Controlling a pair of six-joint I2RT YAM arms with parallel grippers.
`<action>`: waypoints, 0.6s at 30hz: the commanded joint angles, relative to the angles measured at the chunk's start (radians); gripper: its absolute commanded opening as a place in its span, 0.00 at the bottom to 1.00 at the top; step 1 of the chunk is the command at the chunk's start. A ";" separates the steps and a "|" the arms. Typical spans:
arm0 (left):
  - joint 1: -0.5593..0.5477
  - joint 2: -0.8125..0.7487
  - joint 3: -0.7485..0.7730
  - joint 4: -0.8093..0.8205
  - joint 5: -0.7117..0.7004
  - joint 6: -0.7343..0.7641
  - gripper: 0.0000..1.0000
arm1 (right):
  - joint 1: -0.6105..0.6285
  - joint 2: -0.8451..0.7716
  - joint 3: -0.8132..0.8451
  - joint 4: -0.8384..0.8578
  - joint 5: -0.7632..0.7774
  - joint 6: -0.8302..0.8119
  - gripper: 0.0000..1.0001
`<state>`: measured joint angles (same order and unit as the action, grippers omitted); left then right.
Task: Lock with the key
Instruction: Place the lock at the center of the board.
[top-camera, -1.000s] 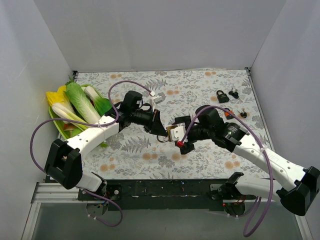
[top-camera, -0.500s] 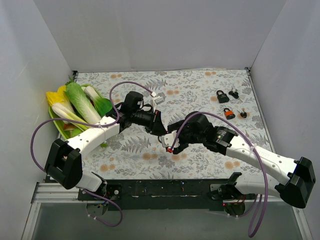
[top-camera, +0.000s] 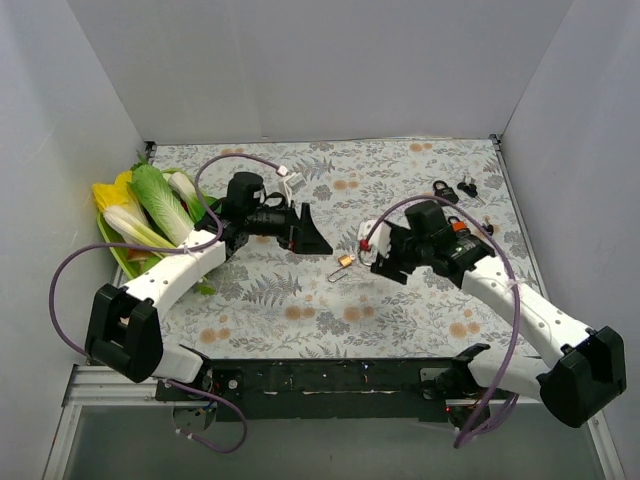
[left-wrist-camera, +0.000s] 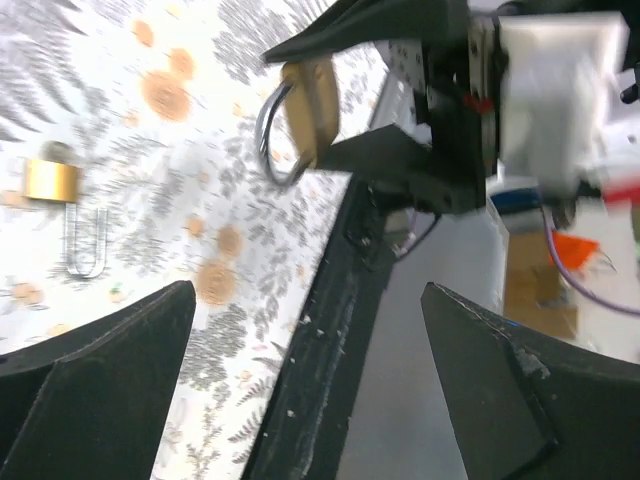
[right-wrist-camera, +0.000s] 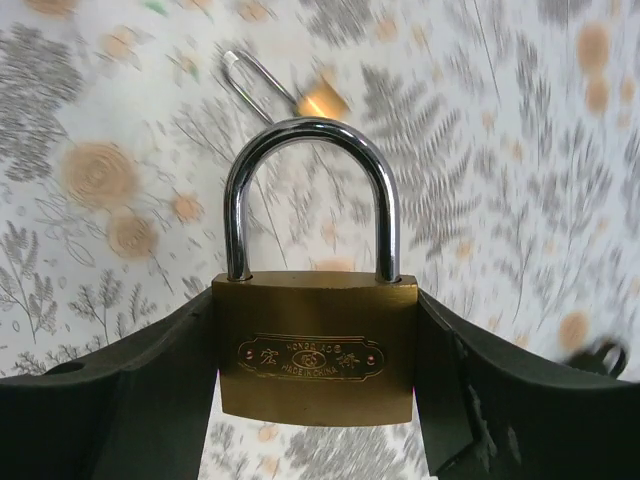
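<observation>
Right fingers with padlock, farther right.

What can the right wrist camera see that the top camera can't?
Only the right wrist view shows the front of the big brass padlock, its steel loop closed, clamped in the right gripper. Only the top view shows the green leafy vegetables and the open left gripper. Both show the small brass padlock lying on the flowery tablecloth.
</observation>
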<state>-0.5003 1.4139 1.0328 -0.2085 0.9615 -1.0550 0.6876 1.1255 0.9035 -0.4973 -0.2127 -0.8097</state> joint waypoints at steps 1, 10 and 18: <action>0.051 -0.096 -0.002 0.026 -0.116 0.015 0.98 | -0.236 0.005 0.080 -0.090 -0.121 0.161 0.01; 0.062 -0.134 -0.007 0.038 -0.297 0.070 0.98 | -0.761 0.163 0.083 -0.283 -0.062 0.342 0.01; 0.062 -0.142 -0.036 0.092 -0.273 0.070 0.98 | -0.939 0.341 0.089 -0.225 0.008 0.405 0.01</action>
<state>-0.4419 1.3144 1.0012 -0.1513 0.6872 -1.0092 -0.2272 1.4490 0.9363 -0.7589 -0.2253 -0.4660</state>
